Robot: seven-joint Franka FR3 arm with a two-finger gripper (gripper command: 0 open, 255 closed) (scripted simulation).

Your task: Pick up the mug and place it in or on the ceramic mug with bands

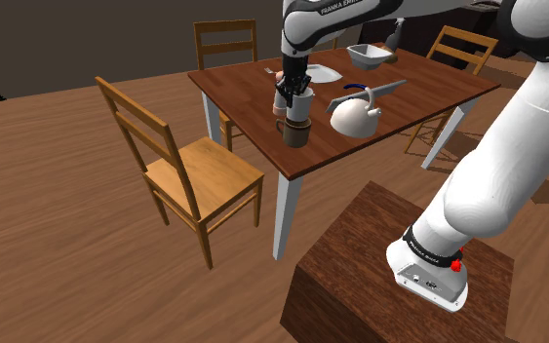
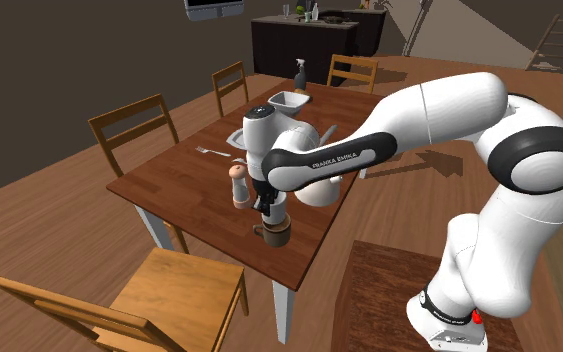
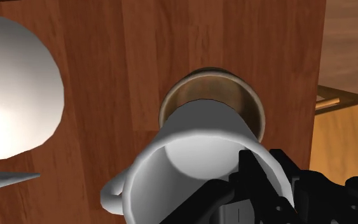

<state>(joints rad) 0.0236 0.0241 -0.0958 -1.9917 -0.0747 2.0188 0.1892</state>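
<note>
Placing: gripper point(image 1: 293, 96) jaws clamped on white mug point(image 3: 199, 162) over brown mug point(image 3: 212, 88), shoulder view upper centre; next lower, release

Wooden table point(image 1: 238, 97) with brown mug point(image 1: 294, 133), white kettle point(image 1: 355, 118), plate point(image 1: 324, 73), bowl point(image 1: 370, 56)

The shoulder view looks down past the brown box stand point(image 1: 350, 263) onto the white-legged dark wooden table point(image 1: 243, 88). The second exterior view shares that tabletop from off its corner; the wrist view peers down, close above a plain white mug point(image 3: 196, 127).
</note>
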